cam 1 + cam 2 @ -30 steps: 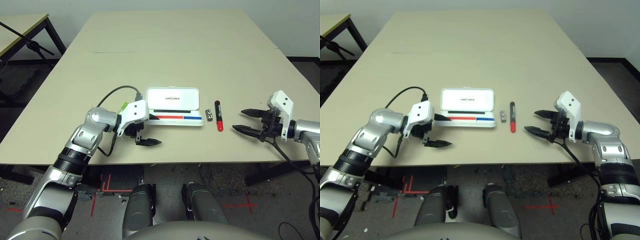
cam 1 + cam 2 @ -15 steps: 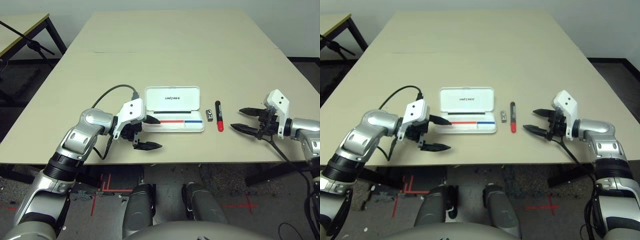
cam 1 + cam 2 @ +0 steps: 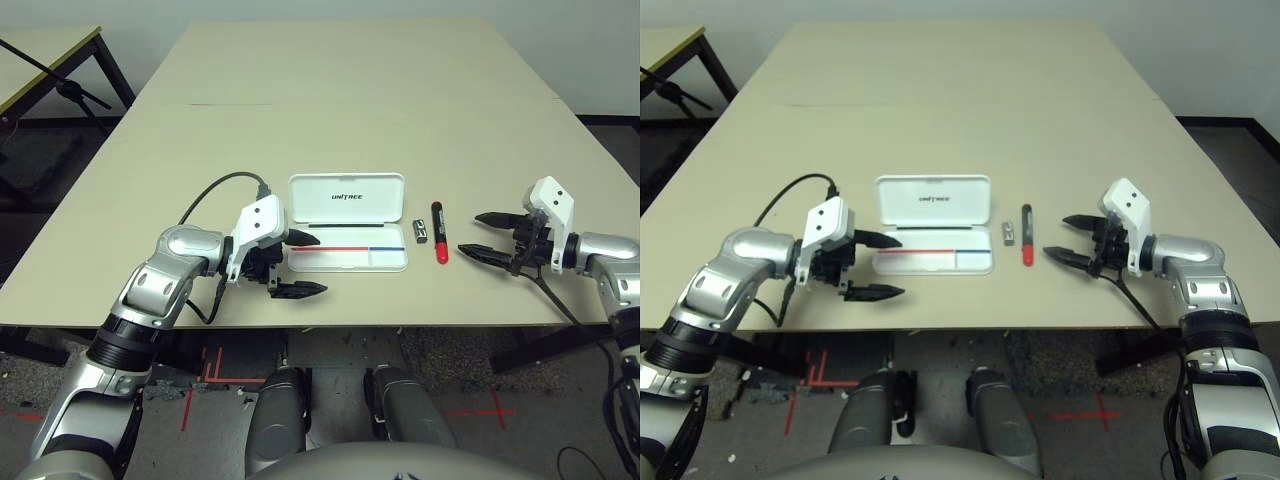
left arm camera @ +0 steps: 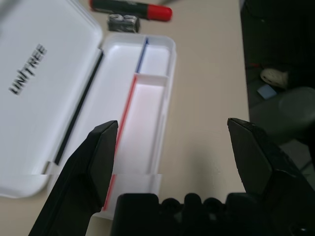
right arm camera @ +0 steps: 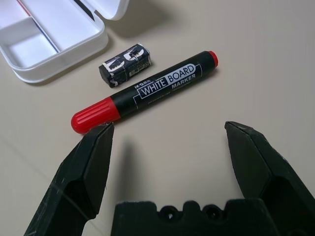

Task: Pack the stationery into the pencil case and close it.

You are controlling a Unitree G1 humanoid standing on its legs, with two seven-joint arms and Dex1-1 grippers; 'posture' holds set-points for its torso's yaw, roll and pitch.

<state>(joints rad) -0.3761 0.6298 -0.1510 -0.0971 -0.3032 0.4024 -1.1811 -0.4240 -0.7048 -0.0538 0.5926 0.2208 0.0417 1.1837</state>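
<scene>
The pencil case (image 3: 347, 197) lies open at the table's middle, its white lid with black UNITREE lettering folded back and the tray (image 4: 147, 103) with a red-and-blue stripe in front. Right of it sit a small black-grey block (image 3: 419, 232) and a black marker (image 3: 438, 232) with a red end toward me. My left gripper (image 3: 320, 264) is open at the case's left end, one finger over the tray's edge. My right gripper (image 3: 469, 233) is open just right of the marker (image 5: 157, 88), pointing at it without touching it; the block (image 5: 125, 65) lies beyond.
The tan table (image 3: 350, 90) stretches far behind the case. Its front edge runs close below both grippers. A black cable (image 3: 215, 188) loops from my left wrist. Another table (image 3: 40, 55) stands at the far left.
My left gripper has risen slightly, staying at the case. My right gripper has edged a little closer to the marker. Both stay open.
</scene>
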